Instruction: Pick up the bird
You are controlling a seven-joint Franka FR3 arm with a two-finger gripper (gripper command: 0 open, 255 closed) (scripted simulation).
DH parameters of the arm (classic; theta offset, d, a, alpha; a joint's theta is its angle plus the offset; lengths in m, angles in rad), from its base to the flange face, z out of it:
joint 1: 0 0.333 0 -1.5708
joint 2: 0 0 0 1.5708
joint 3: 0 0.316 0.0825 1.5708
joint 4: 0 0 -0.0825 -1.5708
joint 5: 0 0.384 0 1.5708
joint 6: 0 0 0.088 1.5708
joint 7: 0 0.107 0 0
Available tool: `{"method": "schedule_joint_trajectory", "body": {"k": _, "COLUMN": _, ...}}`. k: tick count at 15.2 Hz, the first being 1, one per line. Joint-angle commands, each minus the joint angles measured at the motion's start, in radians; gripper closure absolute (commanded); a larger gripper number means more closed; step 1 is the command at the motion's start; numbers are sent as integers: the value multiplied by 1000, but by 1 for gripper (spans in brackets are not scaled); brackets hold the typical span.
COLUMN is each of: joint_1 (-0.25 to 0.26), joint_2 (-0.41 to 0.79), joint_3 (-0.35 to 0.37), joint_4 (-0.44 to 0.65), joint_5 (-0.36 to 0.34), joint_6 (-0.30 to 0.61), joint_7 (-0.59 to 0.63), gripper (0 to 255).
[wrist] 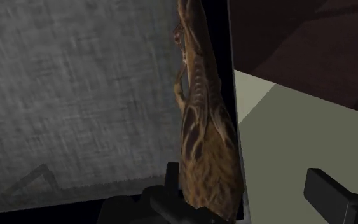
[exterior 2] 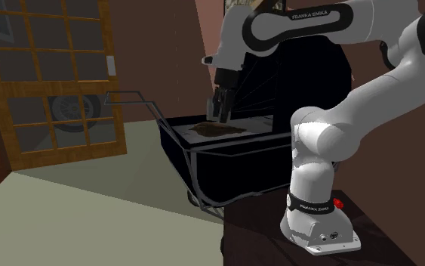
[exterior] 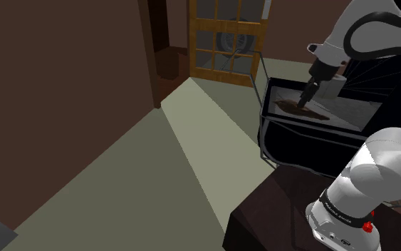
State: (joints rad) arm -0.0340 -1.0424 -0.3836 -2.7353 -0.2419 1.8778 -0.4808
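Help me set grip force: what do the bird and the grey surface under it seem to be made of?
The bird is brown with dark mottled streaks like plumage, and matte. Whether it is soft or a rigid figure, the look leaves open. The grey surface is matte with a fine, grainy, weave-like texture. It may be cloth or rough stone; I cannot tell which.

"FRANKA EMIKA" on the arm

Black cart, brown bird on top
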Motion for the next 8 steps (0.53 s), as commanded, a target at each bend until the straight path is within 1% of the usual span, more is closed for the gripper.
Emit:
{"method": "schedule_joint_trajectory", "body": {"k": 1, "joint_1": -2, "joint_2": 4, "joint_3": -77, "joint_4": -19, "joint_5": -41, "joint_6": 53, "joint_7": -95, "gripper": 0}}
{"method": "schedule_joint_trajectory", "body": {"k": 8, "joint_1": -21, "joint_2": 17, "joint_3": -115, "joint_4": -104, "joint_5": -76, "joint_6": 149, "joint_7": -102, "gripper": 0}}
